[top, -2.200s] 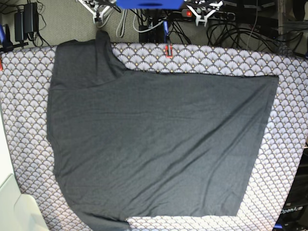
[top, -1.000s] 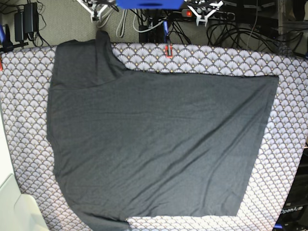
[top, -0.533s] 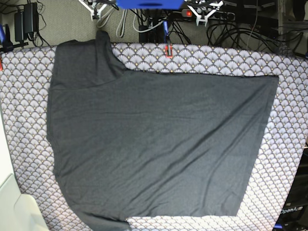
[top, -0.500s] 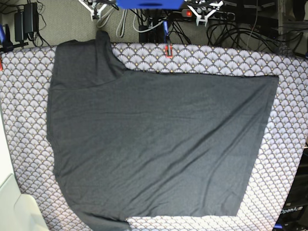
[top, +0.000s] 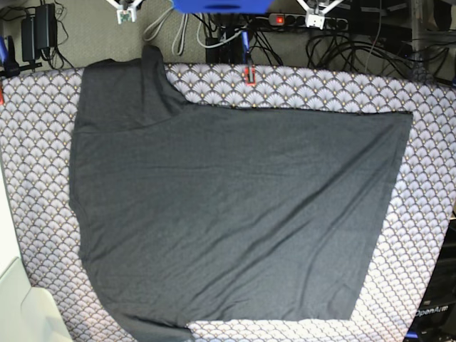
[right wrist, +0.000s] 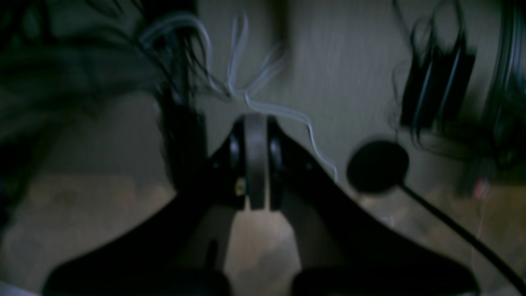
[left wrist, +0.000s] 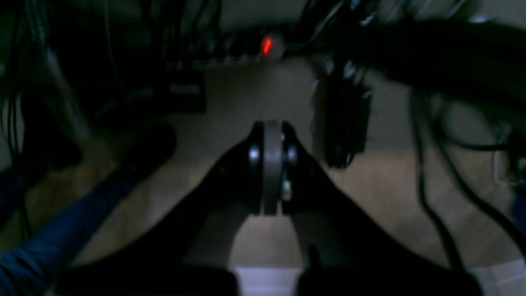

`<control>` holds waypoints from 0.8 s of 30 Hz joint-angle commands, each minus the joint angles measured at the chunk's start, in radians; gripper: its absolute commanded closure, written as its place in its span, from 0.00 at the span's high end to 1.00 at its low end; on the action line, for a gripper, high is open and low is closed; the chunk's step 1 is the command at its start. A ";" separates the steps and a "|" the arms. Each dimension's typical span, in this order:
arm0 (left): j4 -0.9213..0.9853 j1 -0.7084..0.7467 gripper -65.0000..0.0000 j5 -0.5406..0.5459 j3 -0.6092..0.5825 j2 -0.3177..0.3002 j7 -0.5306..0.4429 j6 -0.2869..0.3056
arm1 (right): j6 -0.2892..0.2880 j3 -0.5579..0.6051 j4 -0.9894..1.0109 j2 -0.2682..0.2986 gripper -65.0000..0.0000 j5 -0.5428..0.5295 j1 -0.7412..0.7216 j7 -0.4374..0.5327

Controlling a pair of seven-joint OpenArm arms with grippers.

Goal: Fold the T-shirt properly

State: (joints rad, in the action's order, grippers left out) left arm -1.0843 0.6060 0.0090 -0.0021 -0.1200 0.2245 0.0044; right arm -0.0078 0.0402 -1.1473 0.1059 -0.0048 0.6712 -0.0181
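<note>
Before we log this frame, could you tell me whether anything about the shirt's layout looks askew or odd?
The T-shirt lies spread but skewed on the patterned cloth: its left side spills past the cloth's top edge, and diagonal wrinkles cross it. No damage is visible.

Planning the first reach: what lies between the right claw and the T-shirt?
In the base view, bare floor and loose white cables separate the right claw from the T-shirt.

Table w/ scallop-patterned cloth; dark T-shirt flat on it.
</note>
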 commanded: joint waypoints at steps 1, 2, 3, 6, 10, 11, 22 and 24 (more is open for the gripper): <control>-0.049 0.038 0.00 -0.001 0.003 -0.005 -0.006 -0.002 | -0.004 -0.004 -0.046 0.013 0.01 -0.001 0.043 0.008; -0.093 0.067 0.00 -0.001 0.004 -0.007 -0.006 -0.004 | -0.004 -0.004 -0.090 0.013 0.01 -0.001 0.066 0.008; -0.136 0.093 0.00 -0.001 0.004 -0.007 -0.006 -0.004 | -0.004 -0.004 -0.133 0.013 0.01 -0.001 0.089 0.008; -0.267 0.170 0.00 0.001 0.053 -0.017 -0.006 -0.002 | -0.004 -0.033 -0.270 0.019 0.01 -0.001 0.166 0.007; -0.445 0.254 0.00 0.082 0.123 -0.027 -0.006 -0.001 | -0.005 -0.069 -0.461 0.021 0.01 -0.001 0.244 -0.053; -0.481 0.268 0.00 0.115 0.135 -0.031 -0.004 -0.001 | -0.005 -0.078 -0.503 0.021 0.01 -0.001 0.255 -0.078; -0.796 0.303 0.01 0.305 0.256 -0.102 0.243 -0.001 | -0.071 -0.156 -0.868 0.056 0.04 -0.001 0.319 -0.217; -0.821 0.306 0.01 0.305 0.264 -0.102 0.243 -0.001 | -0.096 -0.190 -0.868 0.054 0.08 -0.001 0.310 -0.217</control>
State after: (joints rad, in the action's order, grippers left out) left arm -1.8866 0.8974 0.3119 0.2565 -0.2161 0.4828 0.0032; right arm -0.1089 -0.1421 -2.0003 0.1539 -0.0059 0.9699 -0.2543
